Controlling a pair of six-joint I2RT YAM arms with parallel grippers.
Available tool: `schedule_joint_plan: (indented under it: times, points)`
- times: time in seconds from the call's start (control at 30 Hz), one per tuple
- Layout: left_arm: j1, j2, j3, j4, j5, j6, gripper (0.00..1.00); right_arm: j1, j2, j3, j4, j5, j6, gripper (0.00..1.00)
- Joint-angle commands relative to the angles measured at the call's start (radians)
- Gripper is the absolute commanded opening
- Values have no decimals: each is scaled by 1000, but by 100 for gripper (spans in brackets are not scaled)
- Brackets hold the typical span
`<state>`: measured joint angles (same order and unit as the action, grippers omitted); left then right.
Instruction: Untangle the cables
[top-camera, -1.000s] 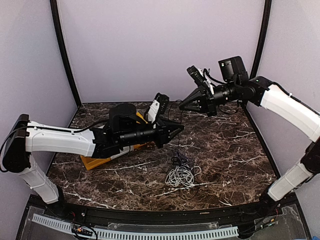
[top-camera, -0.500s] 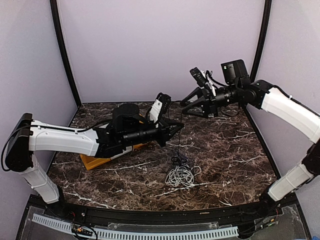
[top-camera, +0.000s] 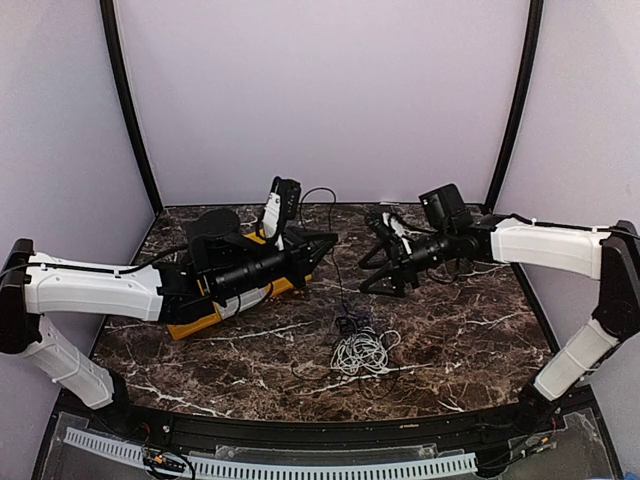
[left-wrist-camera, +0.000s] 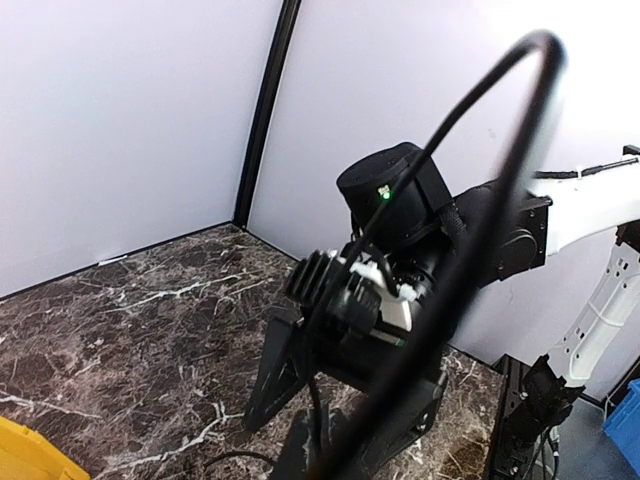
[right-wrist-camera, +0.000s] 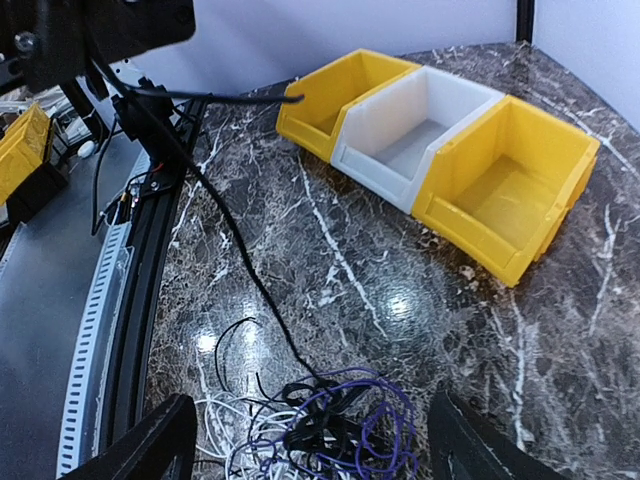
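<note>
Clamped black cable (left-wrist-camera: 515, 150) in shut left gripper (top-camera: 328, 239), strand slanting down toward near edge into tangle (top-camera: 361, 348); spread right gripper (right-wrist-camera: 310, 410) wide, empty, aimed at tangle.

White left arm (top-camera: 90, 288), white right arm (top-camera: 545, 245), black left hand (top-camera: 328, 241), black right hand (top-camera: 369, 277) (wiring alongside)

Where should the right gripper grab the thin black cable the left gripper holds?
The straight free span of the thin black cable between the left gripper and the tangled white-and-black pile. Bring the right gripper in from its own side, open across it; lower down it's knotted.
</note>
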<state>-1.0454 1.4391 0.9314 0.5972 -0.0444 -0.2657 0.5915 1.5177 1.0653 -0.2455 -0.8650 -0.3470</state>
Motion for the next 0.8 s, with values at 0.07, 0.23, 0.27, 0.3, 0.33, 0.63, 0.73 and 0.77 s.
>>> schedule_joint_plan:
  times: [0.07, 0.23, 0.27, 0.3, 0.33, 0.63, 0.73, 0.77]
  points:
    - [-4, -75, -60, 48, -81, -35, 0, 87, 151, -10, 129, 17, -8, 79]
    - [-4, -129, -65, 31, -116, -23, 0, 143, 237, -30, 168, 105, -9, 72]
    - [-4, -138, -63, 23, -120, -20, 0, 146, 252, -47, 191, 141, 21, 70]
    - [-4, -159, -61, 17, -127, -14, 0, 147, 265, -62, 213, 165, 37, 67]
    - [-4, -171, -58, 5, -136, -10, 0, 148, 274, -72, 231, 176, 44, 64]
    - [-4, -330, 189, -286, -246, 151, 0, 151, 341, -92, 238, 221, 60, 20]
    - [-4, -359, 315, -383, -294, 231, 0, 151, 365, -84, 219, 226, 65, 22]
    - [-4, -361, 386, -432, -317, 246, 0, 151, 372, -85, 217, 227, 65, 22]
